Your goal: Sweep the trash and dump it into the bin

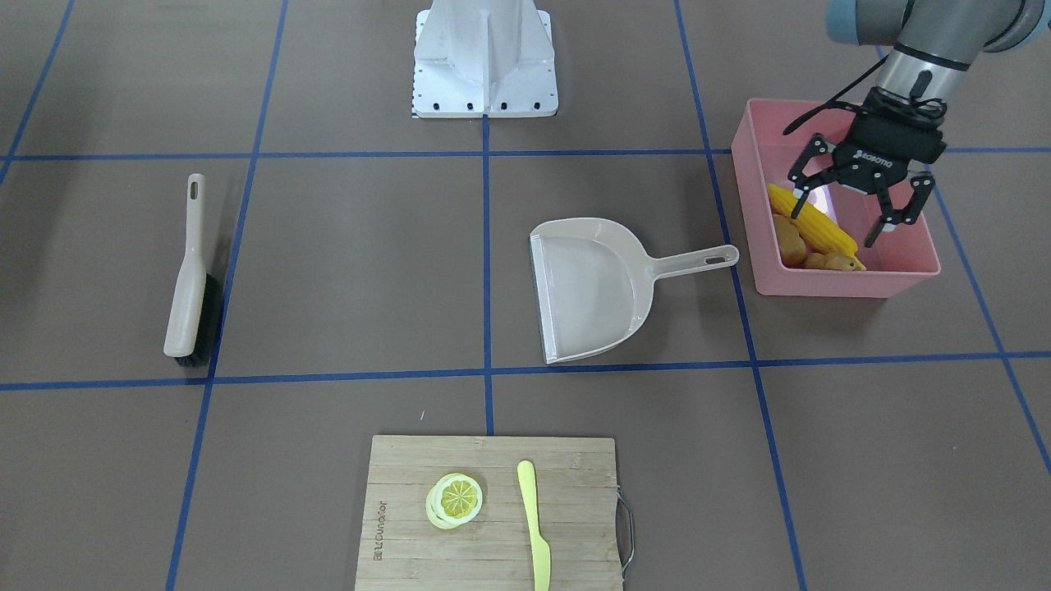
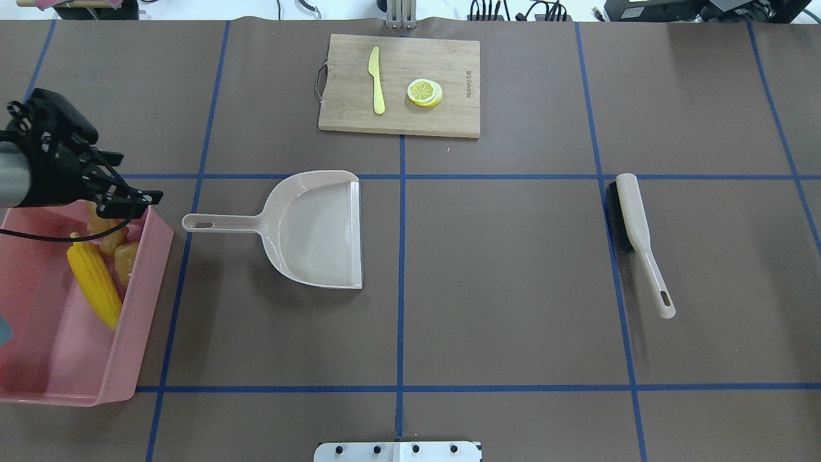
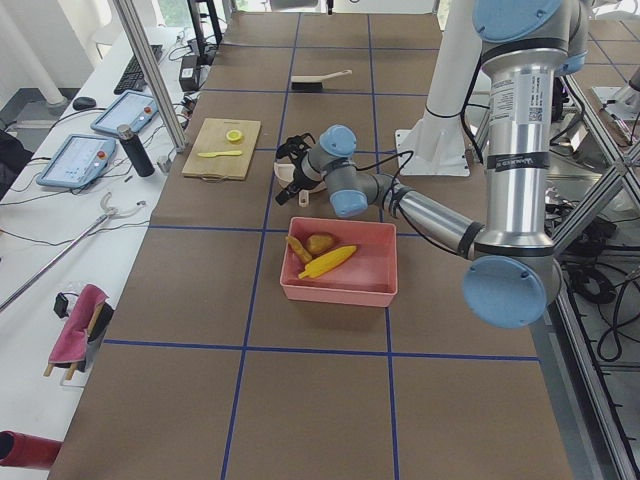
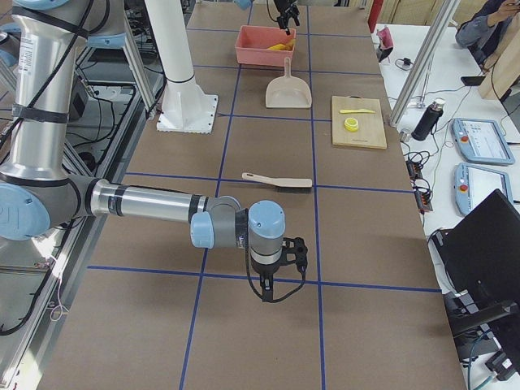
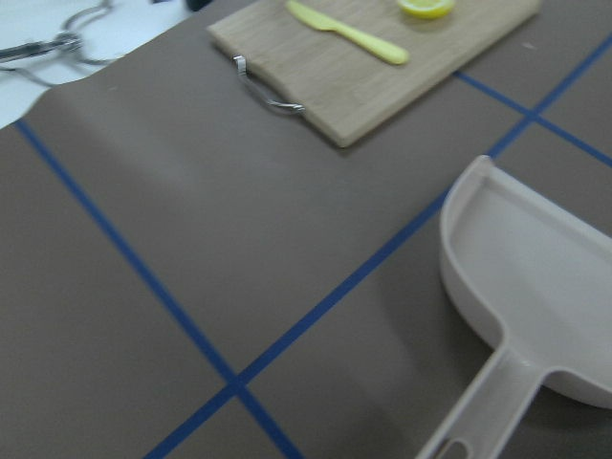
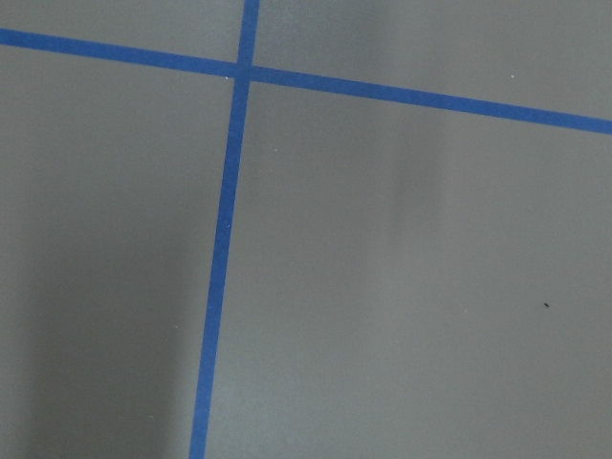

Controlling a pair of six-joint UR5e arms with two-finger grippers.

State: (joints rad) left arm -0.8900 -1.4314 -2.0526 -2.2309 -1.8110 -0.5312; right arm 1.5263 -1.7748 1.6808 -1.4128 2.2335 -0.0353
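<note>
**Trash in pink tub, left gripper open above it**

- Near edge, robot's left corner: pink rectangular plastic tub [image 2: 138,321]. Inside it lie the yellow toy corn cob [image 2: 94,282], the brown toy potato [image 1: 790,240] and the knobbly tan toy ginger root [image 1: 833,263], bunched at the tub's far end.
- Left gripper [image 1: 846,205] hangs over the tub's far end, above the toys, fingers spread wide, holding nothing.
- Right gripper [image 4: 275,272]: shows only in the right side view, low over bare mat towards the robot's right end of the desk; it's open.
- Mid desk, just beside the tub: beige plastic dustpan [image 2: 314,228], flat, handle pointing at the tub, not touching it.
- Mid desk, right side: beige hand brush with black bristles [image 2: 635,237], lying flat, well apart from the dustpan.
- Far edge, centre: bamboo cutting board [image 2: 449,119] carrying a pale yellow plastic knife [image 2: 377,80] and yellow toy lemon slice [image 2: 424,92], side by side, apart.
</note>
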